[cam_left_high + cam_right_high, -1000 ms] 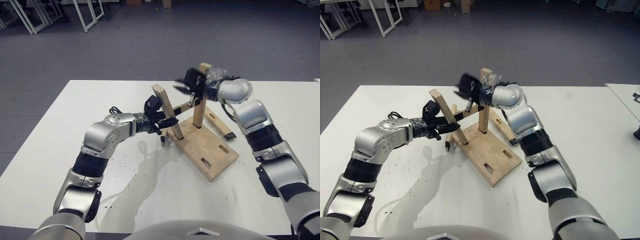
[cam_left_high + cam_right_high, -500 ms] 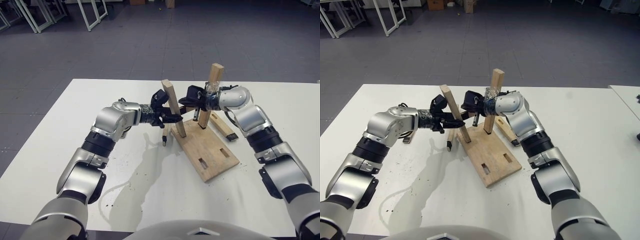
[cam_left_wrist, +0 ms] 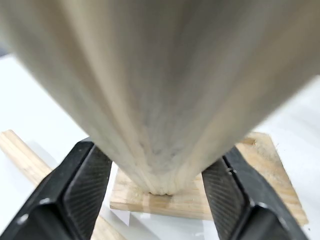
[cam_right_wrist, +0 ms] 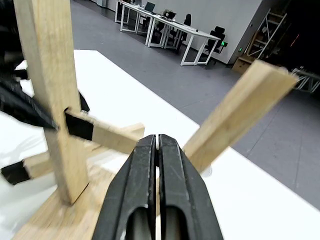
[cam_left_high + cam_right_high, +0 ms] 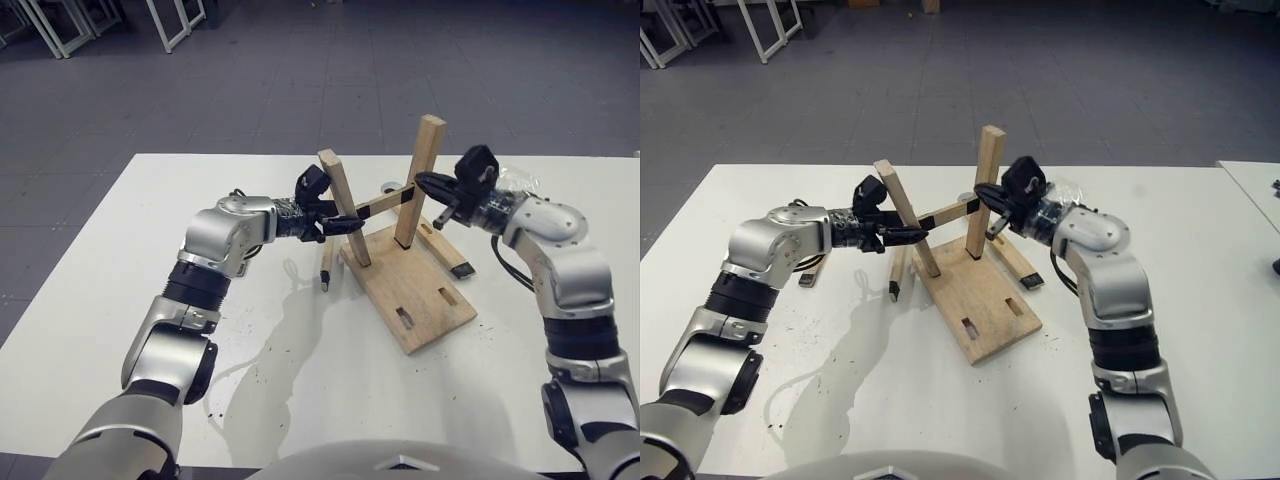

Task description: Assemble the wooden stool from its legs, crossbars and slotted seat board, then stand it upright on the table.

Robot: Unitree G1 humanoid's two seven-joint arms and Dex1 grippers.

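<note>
Showing two pale wooden legs point(image 5: 421, 175) plus black-tipped crossbar point(image 5: 383, 204) in flat slotted wooden seat board point(image 5: 412, 292); left gripper point(image 5: 341, 224) clamps one, right gripper point(image 5: 427, 184) closed empty; two loose wooden sticks point(image 5: 441, 250) left.

legs point(image 5: 335, 180) pale wood | crossbar point(image 5: 385, 203) pale, black ends | seat board point(image 5: 400, 280) tan | table point(image 5: 100, 280) white | floor point(image 5: 300, 70) dark grey

A wooden leg point(image 3: 165, 90) is clamped between the ribbed black fingers point(image 3: 82, 190) of the left gripper point(image 3: 157, 196). Its far end is seen on the seat board point(image 3: 265, 175), which is laid on the white counter point(image 3: 30, 100). Another wooden bar point(image 3: 22, 152) is seen beside the board.
</note>
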